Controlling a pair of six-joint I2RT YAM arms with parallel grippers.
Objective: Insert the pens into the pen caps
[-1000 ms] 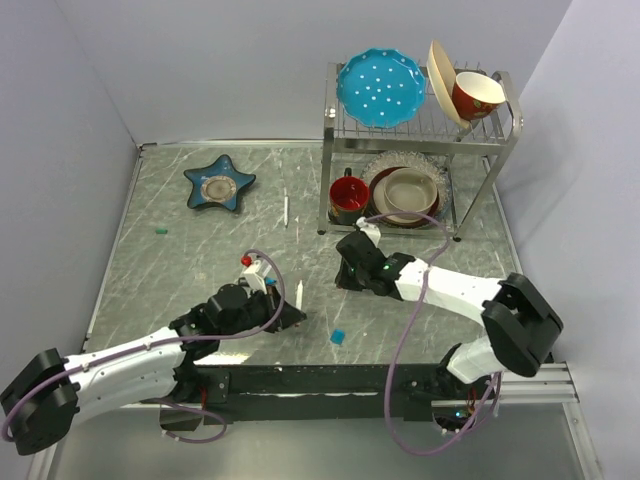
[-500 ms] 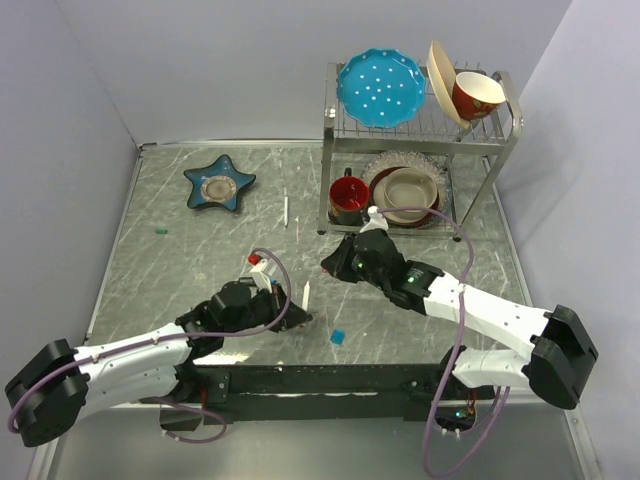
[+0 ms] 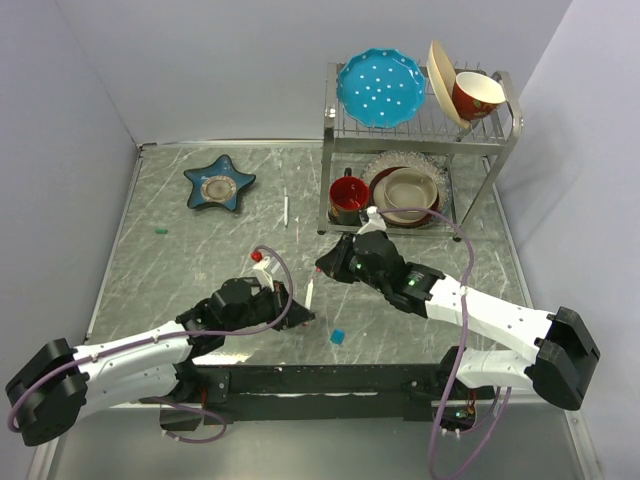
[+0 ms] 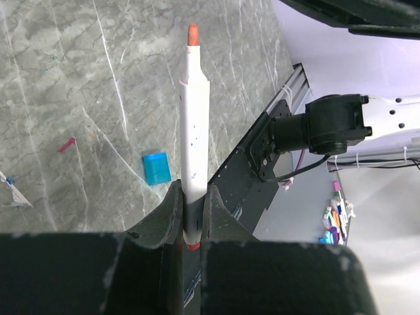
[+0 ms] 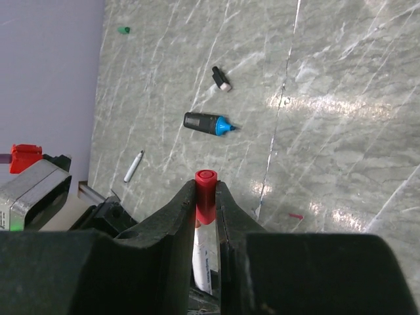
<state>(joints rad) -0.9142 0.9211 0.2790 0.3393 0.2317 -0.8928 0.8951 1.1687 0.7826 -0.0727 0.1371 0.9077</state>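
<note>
My left gripper [image 3: 300,314] [image 4: 190,197] is shut on a white pen [image 4: 192,151] [image 3: 310,293] near its red-banded rear end. The pen's bare orange-red tip [image 4: 192,34] points away from the gripper. A red pen cap [image 5: 205,195] stands upright between the fingers of my right gripper [image 3: 325,268] [image 5: 207,190], which is shut on it. In the right wrist view the white pen [image 5: 202,262] lines up just beyond the cap; whether they touch I cannot tell. A blue cap [image 3: 338,336] [image 4: 157,168] lies on the table near the front edge.
On the table lie a black marker with a blue end [image 5: 205,123], a small black cap [image 5: 221,79], a thin grey pen [image 5: 133,166] and a teal cap [image 3: 160,232]. A star dish [image 3: 219,184] sits at the back left. A dish rack [image 3: 490,160] stands at the back right.
My right gripper has swung left with the red cap, up to the left gripper's pen. The left gripper has shifted slightly right, and the pen now tilts toward the cap.
</note>
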